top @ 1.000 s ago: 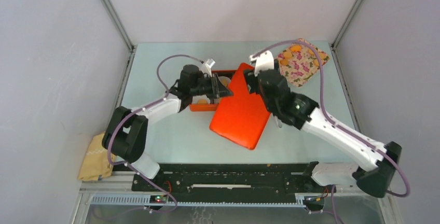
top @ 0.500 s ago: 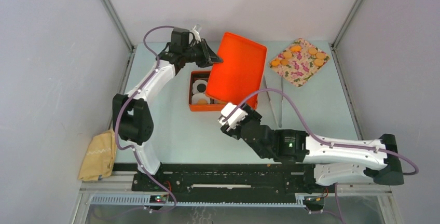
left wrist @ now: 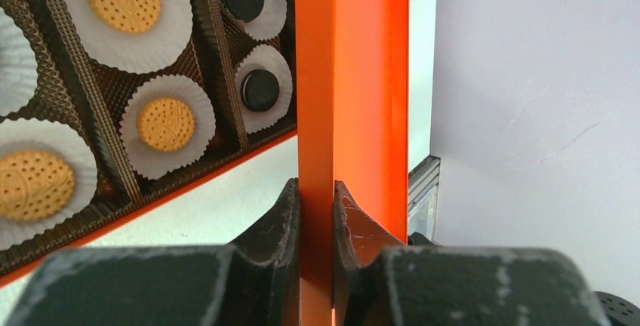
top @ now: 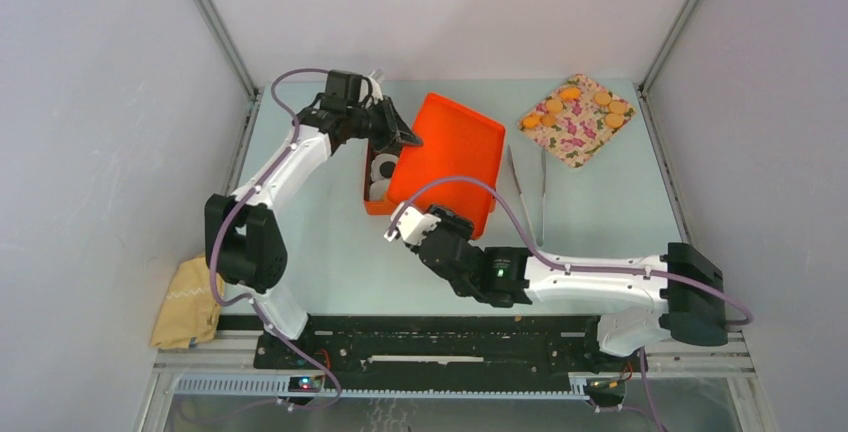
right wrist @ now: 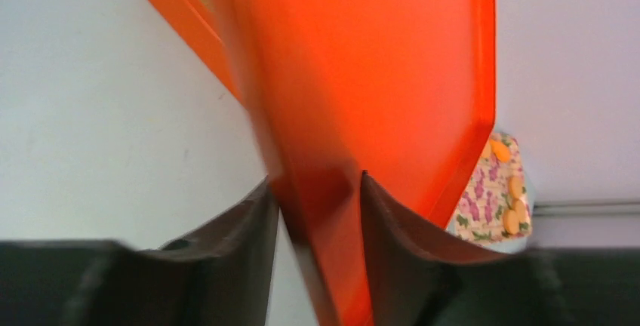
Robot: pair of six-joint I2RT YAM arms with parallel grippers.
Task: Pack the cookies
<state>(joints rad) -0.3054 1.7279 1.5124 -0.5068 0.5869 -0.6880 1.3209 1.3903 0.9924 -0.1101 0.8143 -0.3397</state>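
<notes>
The cookies [left wrist: 166, 124] lie in two places: some inside the orange box [top: 372, 206], and some on a flowered plate [top: 580, 130] well to the box's far right.

The pale desk [top: 340, 262] carries everything. The largest thing on it is one flat, smooth orange lid [top: 450, 157], a rounded rectangle with a raised rim. It is held tilted over the right part of the box and hides that part. The box itself is rectangular, with a dark brown corrugated insert that splits it into compartments.

The plate is square with a pink and yellow flower pattern and holds about seven orange-golden discs. One crumpled yellow cloth [top: 188, 302] sits well to the near left of the box, off the desk's edge. One pair of thin metal tongs [top: 530, 192] lies between the box and the plate.

Six fluted white paper liners [left wrist: 124, 35] show in the left wrist view. Three hold golden dotted cookies, two hold dark ones, and the sixth is cut off by the frame.

The left claw [left wrist: 315, 190] is pinching the lid's rim at about the middle of the lid's left edge. The right claw [right wrist: 317, 190] straddles the lid's near edge. That view is blurred, so I cannot tell whether it presses.
</notes>
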